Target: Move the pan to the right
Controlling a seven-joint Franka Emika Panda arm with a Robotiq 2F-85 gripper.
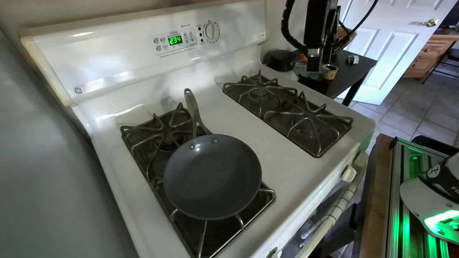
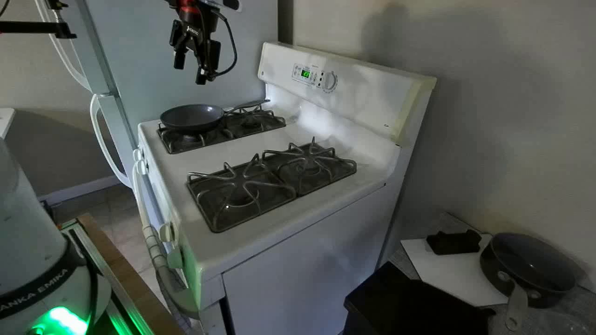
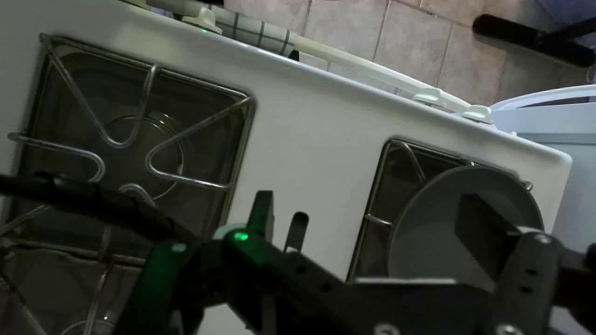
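Note:
The dark grey pan (image 1: pixel 213 175) sits on the front burner of the left-hand grate (image 1: pixel 143 157), its handle (image 1: pixel 193 105) pointing back toward the stove's control panel. Both exterior views show it, and in the wrist view the pan (image 3: pixel 428 228) is partly covered by a finger. My gripper (image 2: pixel 191 70) hangs well above the stove, apart from the pan. In the wrist view the gripper (image 3: pixel 371 216) is open, its fingers wide apart with nothing between them. The handle is hidden behind the gripper there.
A second grate pair (image 2: pixel 274 174) lies on the right half of the white stovetop (image 1: pixel 247 143). The raised back panel (image 1: pixel 118 53) borders the rear, and a fridge (image 2: pixel 186 60) stands beside the pan's side. A saucepan (image 2: pixel 531 265) is on a low surface at the right.

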